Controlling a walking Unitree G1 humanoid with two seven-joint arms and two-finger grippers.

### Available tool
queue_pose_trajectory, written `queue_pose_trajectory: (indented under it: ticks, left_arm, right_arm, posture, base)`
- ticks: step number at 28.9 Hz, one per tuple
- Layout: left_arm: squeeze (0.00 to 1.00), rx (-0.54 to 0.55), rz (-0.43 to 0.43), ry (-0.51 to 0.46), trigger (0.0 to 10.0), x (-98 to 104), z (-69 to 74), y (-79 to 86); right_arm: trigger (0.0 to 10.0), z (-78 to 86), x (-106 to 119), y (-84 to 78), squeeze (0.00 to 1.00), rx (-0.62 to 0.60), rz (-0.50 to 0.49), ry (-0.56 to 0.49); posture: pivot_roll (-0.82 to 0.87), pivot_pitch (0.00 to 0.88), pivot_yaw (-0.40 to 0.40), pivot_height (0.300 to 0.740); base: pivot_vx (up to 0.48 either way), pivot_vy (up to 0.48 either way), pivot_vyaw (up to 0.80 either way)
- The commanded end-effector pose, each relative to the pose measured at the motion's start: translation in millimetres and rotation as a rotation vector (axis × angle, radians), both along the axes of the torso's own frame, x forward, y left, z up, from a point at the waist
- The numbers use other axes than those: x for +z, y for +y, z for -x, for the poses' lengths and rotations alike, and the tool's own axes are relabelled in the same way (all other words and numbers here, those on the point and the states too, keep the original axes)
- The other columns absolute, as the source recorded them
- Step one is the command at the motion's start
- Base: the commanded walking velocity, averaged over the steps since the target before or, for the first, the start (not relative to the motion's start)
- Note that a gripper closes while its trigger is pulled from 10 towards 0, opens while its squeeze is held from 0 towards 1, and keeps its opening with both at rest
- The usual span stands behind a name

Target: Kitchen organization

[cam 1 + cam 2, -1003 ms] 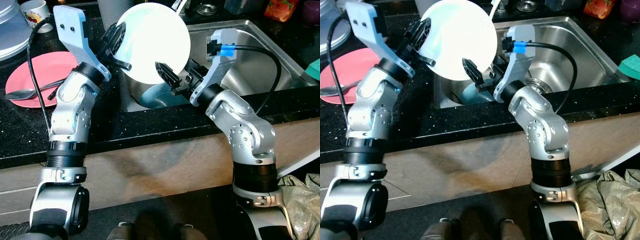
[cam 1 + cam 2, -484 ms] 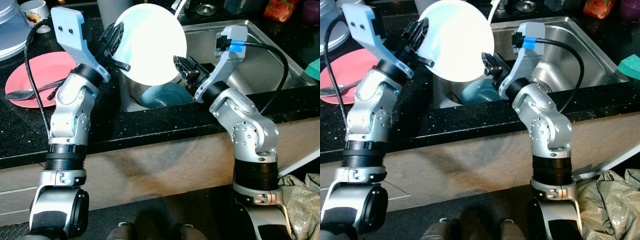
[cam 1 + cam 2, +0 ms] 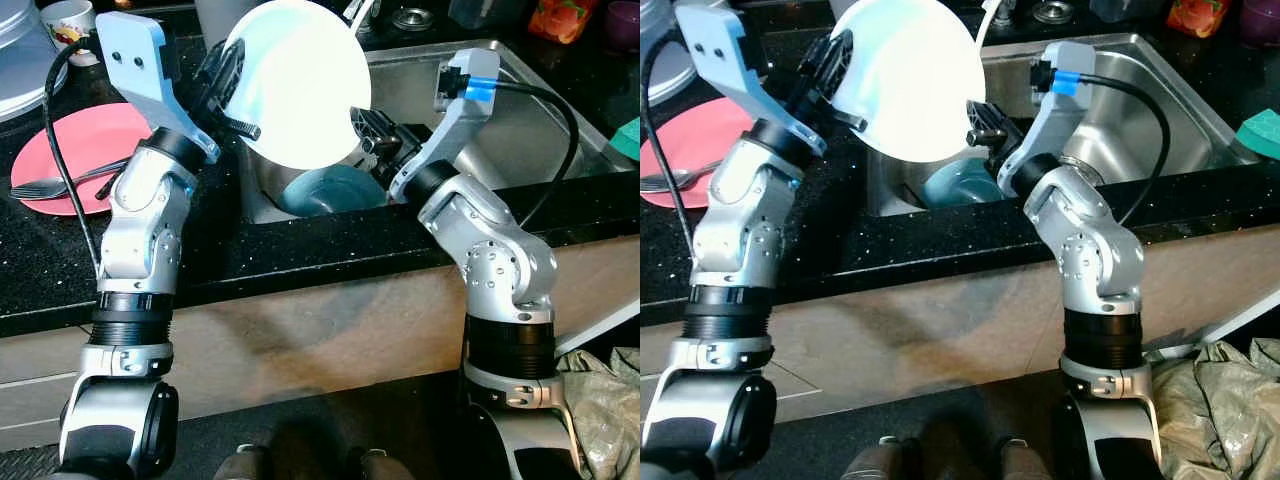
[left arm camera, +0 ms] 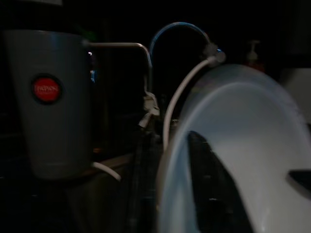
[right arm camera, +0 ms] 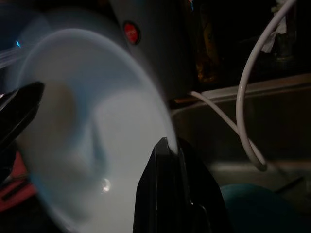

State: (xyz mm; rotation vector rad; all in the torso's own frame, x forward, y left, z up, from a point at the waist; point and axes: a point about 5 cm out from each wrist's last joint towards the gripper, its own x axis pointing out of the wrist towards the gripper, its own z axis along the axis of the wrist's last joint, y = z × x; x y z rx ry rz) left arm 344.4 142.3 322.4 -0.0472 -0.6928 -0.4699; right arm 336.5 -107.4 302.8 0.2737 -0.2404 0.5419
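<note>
**Holding white bowl over sink, two-hand contact**

Left hand (image 3: 232,95) clamps the white bowl (image 3: 300,85) at its rim, bowl tilted on edge above the sink (image 3: 520,110). Right hand (image 3: 368,128) sits at the opposite lower rim, fingers narrow; its wrist view shows a finger on the edge. Bowl looks rigid, glossy, likely slippery and breakable: grip the rim firmly. Teal bowl (image 3: 335,190) lies below the right hand.

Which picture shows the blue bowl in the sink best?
The left eye view: the blue bowl sits open to see in the sink, below the white bowl. The right eye view shows less of it. The right wrist view catches a dark corner.
</note>
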Motion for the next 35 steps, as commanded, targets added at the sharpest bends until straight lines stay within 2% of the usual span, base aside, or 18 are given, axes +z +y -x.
queue_pose_trajectory:
  ticks: [1, 4, 5, 6, 7, 12, 17, 19, 22, 24, 25, 26, 27, 29, 30, 31, 32, 35]
  left_arm:
    - [1.00, -0.021, -0.027, -0.016, 10.0, 1.6, 3.0, -6.4]
    - [1.00, 0.012, -0.031, -0.006, 10.0, 0.9, 2.3, -4.3]
    - [0.36, 0.021, -0.029, -0.003, 10.0, 0.7, 2.1, -3.6]
    - [0.36, 0.021, -0.029, -0.003, 10.0, 0.7, 2.1, -3.6]
    - [0.00, 0.088, -0.018, -0.004, 10.0, 2.0, -0.1, 3.6]
    - [0.00, 0.144, 0.017, -0.011, 10.0, 5.7, -1.5, 14.8]
    - [0.00, 0.164, 0.008, -0.016, 10.0, 7.3, -2.1, 19.1]
    - [0.00, 0.185, -0.002, -0.020, 10.0, 7.8, -2.7, 22.4]
    - [0.00, 0.198, -0.011, -0.009, 10.0, 7.2, -4.0, 24.2]
    - [0.00, 0.201, -0.043, -0.010, 10.0, 6.3, -4.5, 22.5]
    - [0.00, 0.178, -0.110, 0.025, 10.0, 1.0, -7.2, 13.6]
    - [0.00, 0.133, -0.228, 0.064, 10.0, -8.7, -9.8, -1.4]
    - [0.00, 0.133, -0.228, 0.064, 10.0, -8.7, -9.8, -1.4]
    - [0.00, 0.100, -0.299, 0.072, 10.0, -14.8, -10.1, -10.4]
    - [0.00, 0.088, -0.329, 0.073, 10.0, -17.1, -10.2, -13.4]
    - [0.00, 0.083, -0.343, 0.075, 10.0, -18.2, -10.3, -14.7]
    - [0.00, 0.067, -0.360, 0.085, 10.0, -20.0, -10.5, -16.6]
    - [0.00, 0.031, -0.407, 0.121, 10.0, -25.4, -11.0, -19.9]
  right_arm:
    - [0.0, 0.1, -2.7, 7.1, 0.00, 0.032, 0.010, 0.011]
    - [0.0, -0.8, -0.8, 4.7, 0.00, 0.023, -0.005, 0.008]
    - [0.0, -1.1, -0.4, 4.0, 0.00, 0.020, -0.009, 0.007]
    - [0.0, -1.1, -0.4, 4.0, 0.00, 0.020, -0.009, 0.007]
    - [0.0, -4.0, 1.9, -4.2, 0.00, -0.021, -0.022, 0.001]
    - [0.0, -9.7, 5.1, -21.1, 0.00, -0.109, -0.051, -0.008]
    - [0.0, -15.8, 6.6, -35.8, 0.00, -0.198, -0.071, -0.011]
    - [0.0, -20.6, 7.3, -49.2, 0.00, -0.293, -0.041, -0.021]
    - [0.0, -23.6, 7.8, -57.9, 0.00, -0.362, 0.013, -0.036]
    - [0.0, -24.7, 7.1, -58.8, 0.00, -0.373, 0.047, -0.043]
    - [0.0, -27.1, 3.9, -56.7, 0.00, -0.378, 0.101, -0.052]
    - [0.0, -31.3, -2.3, -50.9, 0.00, -0.377, 0.179, -0.066]
    - [0.0, -31.3, -2.3, -50.9, 0.00, -0.377, 0.179, -0.066]
    - [0.0, -34.9, -7.3, -44.7, 0.00, -0.369, 0.224, -0.073]
    - [4.1, -37.5, -9.6, -42.1, 0.00, -0.377, 0.258, -0.081]
    - [4.1, -39.1, -10.9, -40.8, 0.00, -0.383, 0.280, -0.087]
    - [10.0, -42.5, -13.0, -38.7, 0.00, -0.386, 0.299, -0.088]
    - [10.0, -51.5, -16.4, -34.6, 0.00, -0.405, 0.348, -0.100]
  posture:
    - [0.00, 0.189, 0.026, 0.740]
    - [0.00, 0.189, 0.026, 0.740]
    - [0.00, 0.189, 0.026, 0.740]
    - [0.00, 0.189, 0.026, 0.740]
    - [0.00, 0.190, 0.026, 0.740]
    - [0.00, 0.190, 0.027, 0.740]
    - [0.00, 0.191, 0.025, 0.740]
    - [0.00, 0.192, 0.025, 0.740]
    - [0.00, 0.193, 0.024, 0.740]
    - [0.01, 0.194, 0.024, 0.740]
    - [0.01, 0.194, 0.025, 0.740]
    - [0.00, 0.195, 0.027, 0.740]
    - [0.00, 0.195, 0.027, 0.740]
    - [0.00, 0.198, 0.031, 0.740]
    - [0.00, 0.198, 0.033, 0.740]
    - [0.00, 0.198, 0.033, 0.740]
    - [0.00, 0.200, 0.035, 0.740]
    - [0.00, 0.200, 0.035, 0.740]
  base:
    - [0.000, 0.000, 0.00]
    - [0.000, 0.000, 0.00]
    - [0.000, 0.000, 0.00]
    - [0.000, 0.000, 0.00]
    - [0.000, 0.000, 0.00]
    - [0.000, 0.000, 0.00]
    - [0.000, 0.000, 0.00]
    - [0.000, 0.000, 0.00]
    - [0.000, 0.000, 0.00]
    - [0.000, 0.000, 0.00]
    - [0.000, 0.000, 0.00]
    - [0.000, 0.000, 0.00]
    - [0.000, 0.000, 0.00]
    - [0.000, 0.000, 0.00]
    - [0.000, 0.000, 0.00]
    - [0.000, 0.000, 0.00]
    - [0.000, 0.000, 0.00]
    - [0.000, 0.000, 0.00]
